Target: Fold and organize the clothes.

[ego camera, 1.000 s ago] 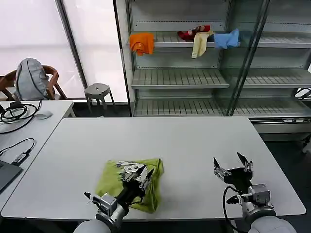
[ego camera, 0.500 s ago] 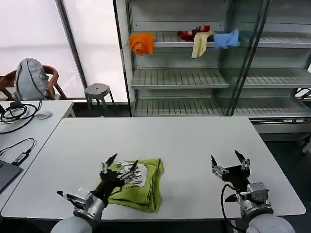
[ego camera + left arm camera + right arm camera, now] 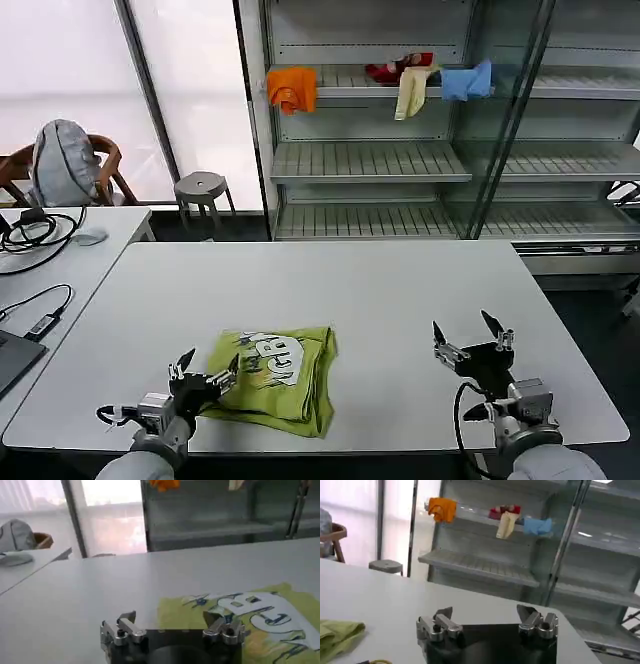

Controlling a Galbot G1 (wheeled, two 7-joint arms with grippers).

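Folded T-shirt (image 3: 270,377) on table (image 3: 400,290)

Yellow-green T-shirt (image 3: 275,375): folded into a compact, roughly rectangular bundle, lying flat on the white surface (image 3: 400,290) toward its near edge, left of centre. A white and dark printed graphic faces up; layered folds along its right side

A folded yellow-green T-shirt (image 3: 271,378) with a white print lies on the white table (image 3: 340,290). The left gripper (image 3: 201,375) sits just beside its left edge, fingers spread. The right gripper (image 3: 472,342) hovers well apart, fingers spread.
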